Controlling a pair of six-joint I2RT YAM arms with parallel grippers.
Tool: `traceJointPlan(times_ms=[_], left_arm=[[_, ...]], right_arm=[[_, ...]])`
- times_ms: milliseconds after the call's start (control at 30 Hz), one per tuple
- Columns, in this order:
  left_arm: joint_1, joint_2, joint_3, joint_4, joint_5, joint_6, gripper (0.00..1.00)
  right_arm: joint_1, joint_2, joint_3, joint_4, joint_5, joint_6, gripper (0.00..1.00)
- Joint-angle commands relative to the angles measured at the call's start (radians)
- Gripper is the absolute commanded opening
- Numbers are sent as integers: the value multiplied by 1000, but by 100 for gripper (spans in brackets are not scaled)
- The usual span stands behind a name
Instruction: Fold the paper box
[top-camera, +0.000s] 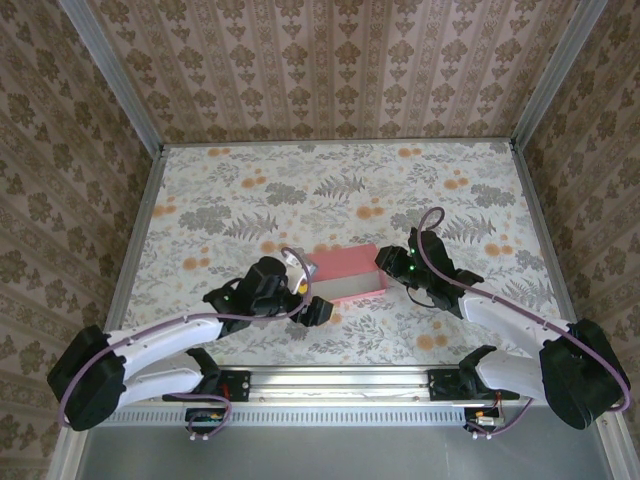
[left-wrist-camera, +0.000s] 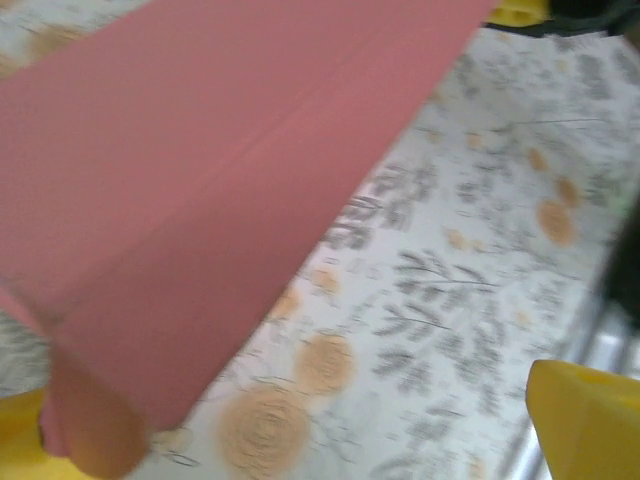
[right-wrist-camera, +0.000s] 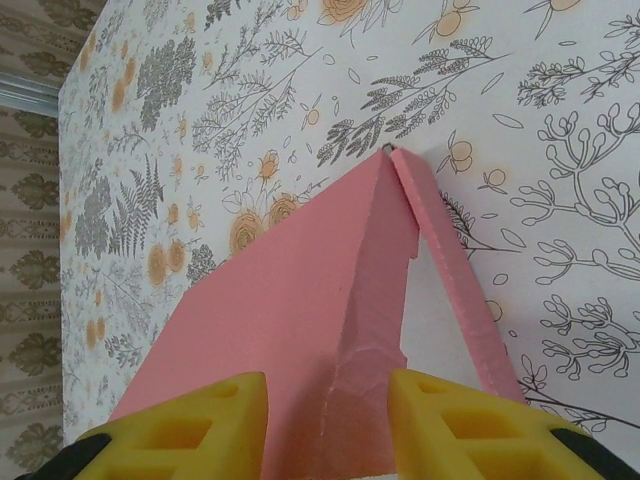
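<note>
Pink card sits right between the two hands! The paper box (top-camera: 345, 272) lies on the floral worktop (top-camera: 330, 180), one end just off the tips of the left hand (top-camera: 308, 294) and the other right at the tips of the right hand (top-camera: 392, 262).

The right wrist view shows yellow fingers (right-wrist-camera: 205, 425) spread apart, with an upright end flap standing in the gap. One side of the flap is close against the finger there. Nothing is squeezed, so I judge that hand released and only straddling the card.

The left wrist view is blurred. It shows that hand's fingers wide apart too, so also released. A long pink panel runs away ahead of it, and a box corner sits just beside one fingertip.

Now the dangers. The flap between the right fingers looks wrinkled near its base. If they close or push there, the thin card could buckle off its crease, or even tear at a slit. With neither hand clamped on, any sideways shove may simply slide the light box across the smooth worktop instead of folding it. And if the left hand goes in off-line, it could catch that corner and flip the panel the wrong way.

As for brands, labels or lettering, none is readable. The card is plain pink, and the worktop carries only its printed flowers.
</note>
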Motion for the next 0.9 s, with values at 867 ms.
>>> traceJointPlan(times_ms=[867], left_arm=[[304,48,212,-393,308,-151,98]], right_arm=[[5,-22,17,-108,21,-137,51]])
